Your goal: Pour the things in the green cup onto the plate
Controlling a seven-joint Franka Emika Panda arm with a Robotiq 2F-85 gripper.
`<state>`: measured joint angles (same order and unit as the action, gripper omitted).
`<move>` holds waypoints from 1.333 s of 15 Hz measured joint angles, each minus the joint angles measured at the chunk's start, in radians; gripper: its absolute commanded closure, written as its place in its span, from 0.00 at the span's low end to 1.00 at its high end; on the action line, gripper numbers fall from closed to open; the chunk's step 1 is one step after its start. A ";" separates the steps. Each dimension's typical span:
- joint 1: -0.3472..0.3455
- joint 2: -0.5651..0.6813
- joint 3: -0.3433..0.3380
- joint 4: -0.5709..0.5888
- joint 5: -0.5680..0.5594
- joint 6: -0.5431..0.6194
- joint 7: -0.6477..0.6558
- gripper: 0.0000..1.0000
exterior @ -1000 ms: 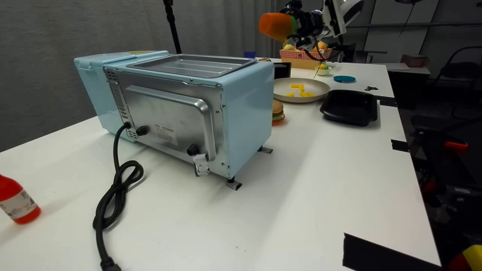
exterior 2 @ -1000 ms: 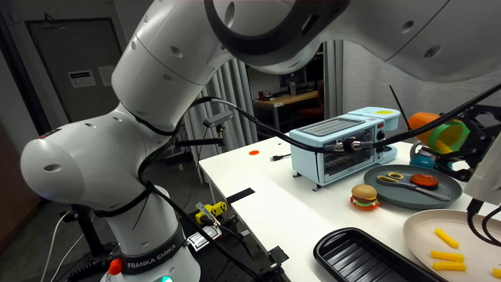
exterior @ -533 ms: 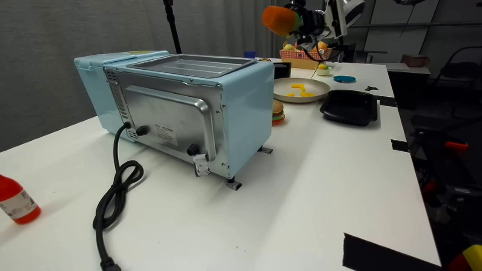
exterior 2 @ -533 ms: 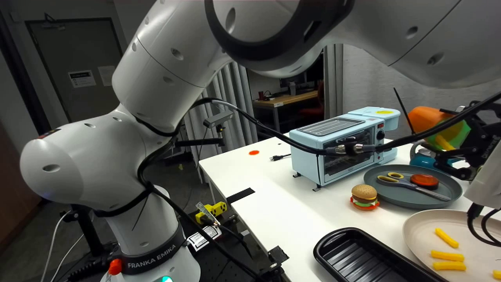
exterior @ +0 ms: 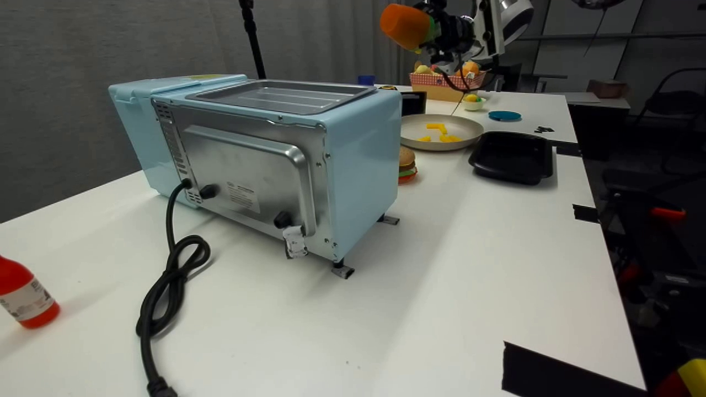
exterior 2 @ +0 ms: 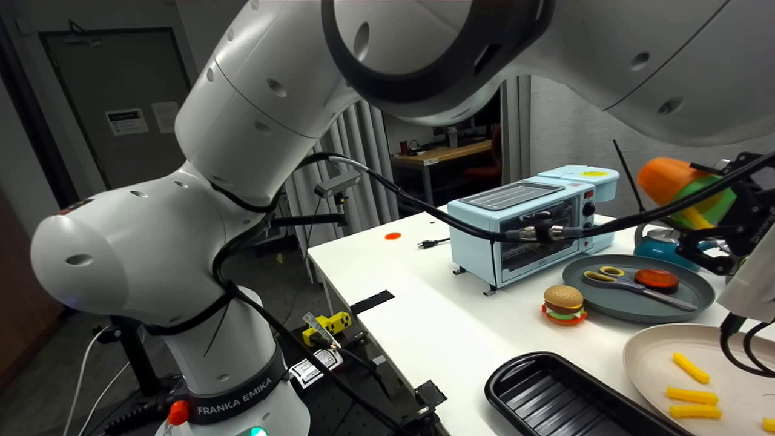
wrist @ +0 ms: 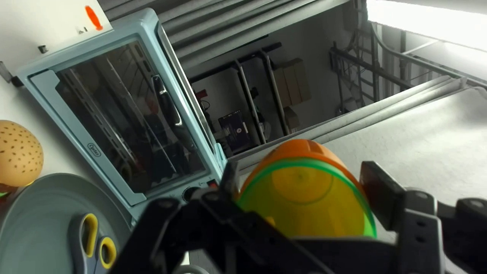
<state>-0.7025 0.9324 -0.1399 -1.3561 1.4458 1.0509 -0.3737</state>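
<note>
Grips the green cup (exterior 2: 672, 181) in the hand (wrist: 302, 186), pinched from both sides, high above the desk (exterior 2: 436, 339); cannot tell whether squarely over the plate (exterior 2: 648, 363). Lifts the cup's orange end a little higher than a second ago, steepening the tilt. Adds nothing new to the yellow pieces (exterior 2: 692, 396) already on the plate. Shows a yellow strip (exterior 2: 701, 221) at the cup's mouth, so probably needs tipping further to finish the pour.

A toaster (exterior: 270, 165) stands on the white worktop (exterior: 463, 264), its cord (exterior: 175, 271) looped behind it, a red bottle (exterior: 25, 295) well apart. A burger (exterior 2: 563, 304) sits near a grey dish (exterior 2: 617, 304) bearing scissors (exterior 2: 645, 292) and a red disc (exterior 2: 657, 278); a black pan (exterior 2: 563, 396) lies near the worktop's edge.
</note>
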 measured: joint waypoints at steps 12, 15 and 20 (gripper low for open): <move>-0.003 0.016 -0.001 0.019 0.015 -0.071 -0.055 0.45; -0.003 0.025 -0.004 0.030 0.007 -0.075 -0.055 0.45; -0.002 0.033 -0.018 0.057 -0.069 -0.074 -0.084 0.45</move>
<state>-0.7048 0.9654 -0.1575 -1.2993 1.3767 0.9765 -0.4582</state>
